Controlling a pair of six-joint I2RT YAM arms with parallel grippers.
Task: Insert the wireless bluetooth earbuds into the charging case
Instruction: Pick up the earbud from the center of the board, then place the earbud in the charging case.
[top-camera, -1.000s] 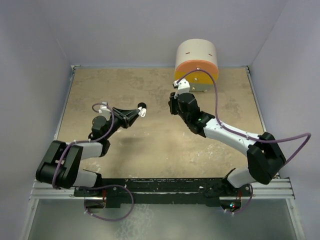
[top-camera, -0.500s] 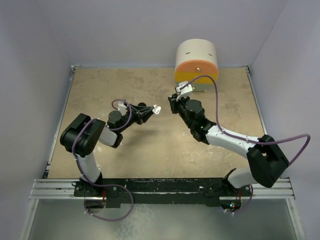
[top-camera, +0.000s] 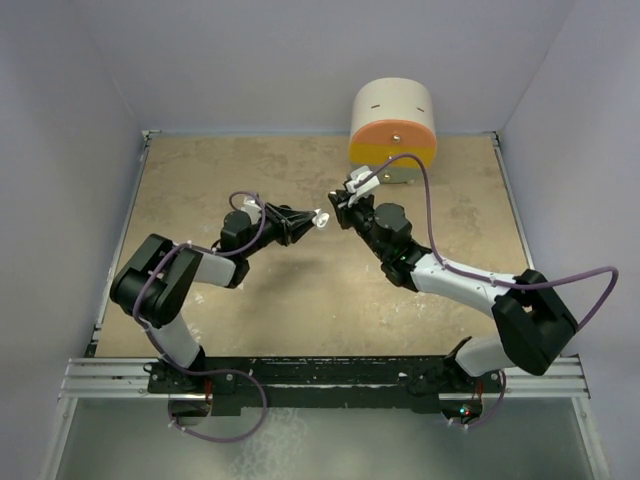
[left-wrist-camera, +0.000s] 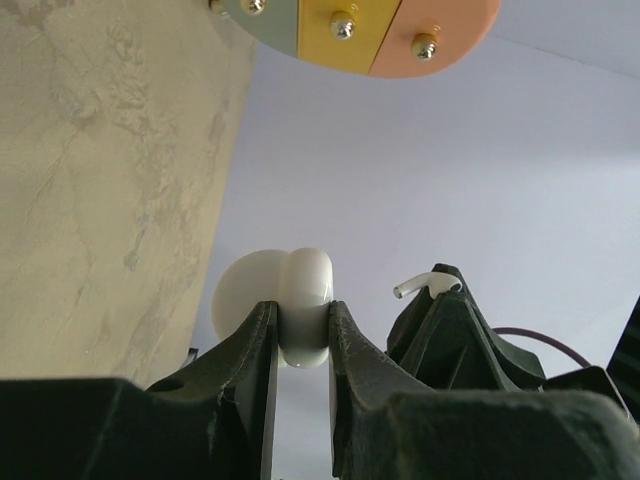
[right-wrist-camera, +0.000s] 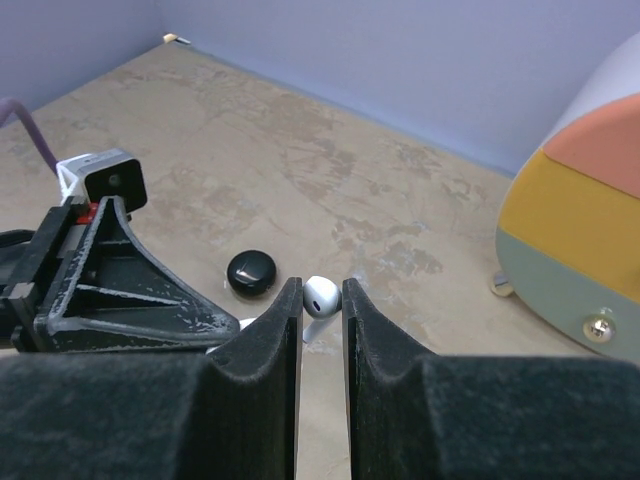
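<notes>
Left wrist view has the left claw clamped narrowly on a white charging case. The case is held clear of the tabletop and aimed at the other arm, probably so an earbud can be fed in mid-air. The right claw, nearly closed, pinches a white earbud at its fingertips, just beside the case. Beyond, a black disc lies on the tabletop, and a striped drum stands farther off.
</notes>
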